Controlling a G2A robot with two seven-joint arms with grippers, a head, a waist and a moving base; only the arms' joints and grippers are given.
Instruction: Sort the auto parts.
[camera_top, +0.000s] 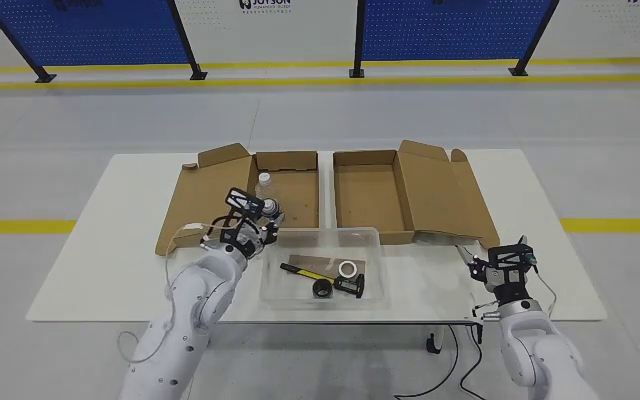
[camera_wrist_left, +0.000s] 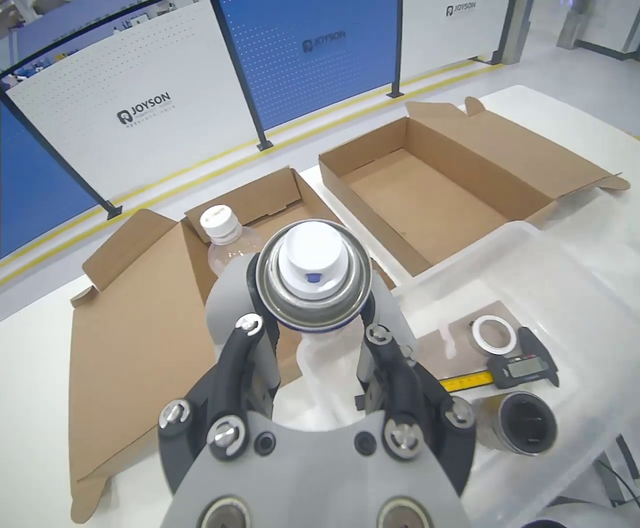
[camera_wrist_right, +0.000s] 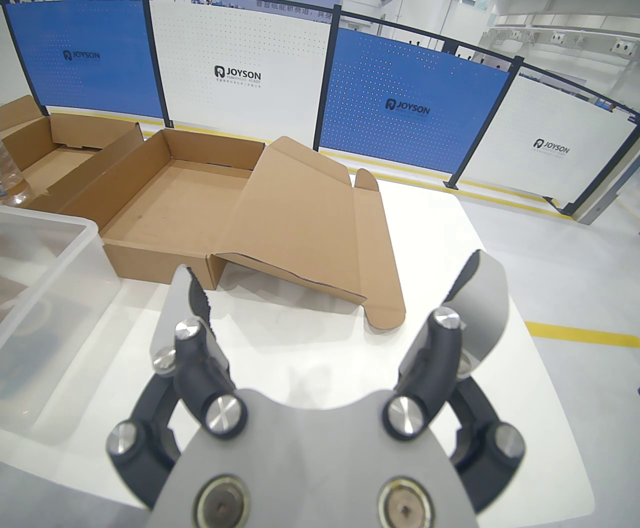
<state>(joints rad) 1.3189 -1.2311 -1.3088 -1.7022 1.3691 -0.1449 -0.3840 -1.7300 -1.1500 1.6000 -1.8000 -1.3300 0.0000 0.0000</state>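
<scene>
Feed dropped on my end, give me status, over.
Left gripper shut on spray can, over left box. Right gripper open, above table. Plastic bottle standing in that box, close beside can.

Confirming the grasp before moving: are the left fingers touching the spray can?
Touching. Left wrist view shows the left fingers pressed against the spray can on both sides, no gap.

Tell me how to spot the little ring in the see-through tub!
Look at the clear plastic tub at the front middle of the white table. Inside, beside the black caliper with its yellow ruler, lies the ring: flat, pale and round, unlike the chunky metal cylinder.
</scene>
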